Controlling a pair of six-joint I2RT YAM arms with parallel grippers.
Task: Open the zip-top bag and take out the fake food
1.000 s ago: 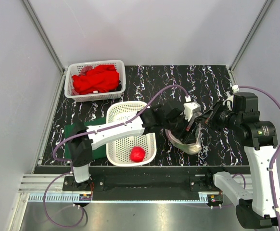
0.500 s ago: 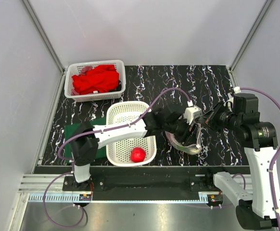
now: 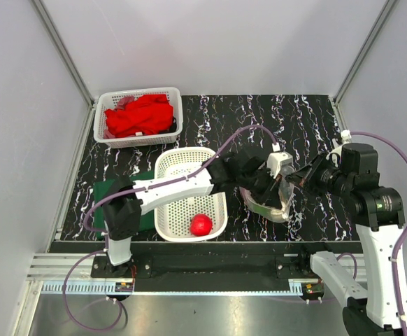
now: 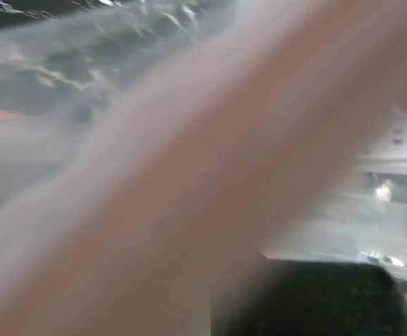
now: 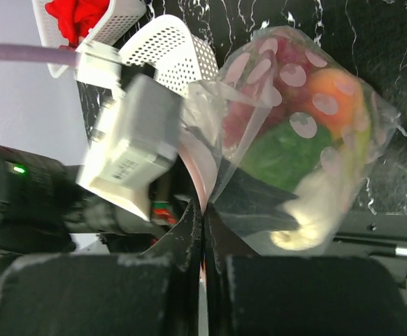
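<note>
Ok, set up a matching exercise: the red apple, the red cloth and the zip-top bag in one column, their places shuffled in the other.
1. red apple
2. red cloth
3. zip-top bag

A. in the far basket
B. pinched by the right gripper
C. in the near basket

Pairs: 1-C, 2-A, 3-B.
</note>
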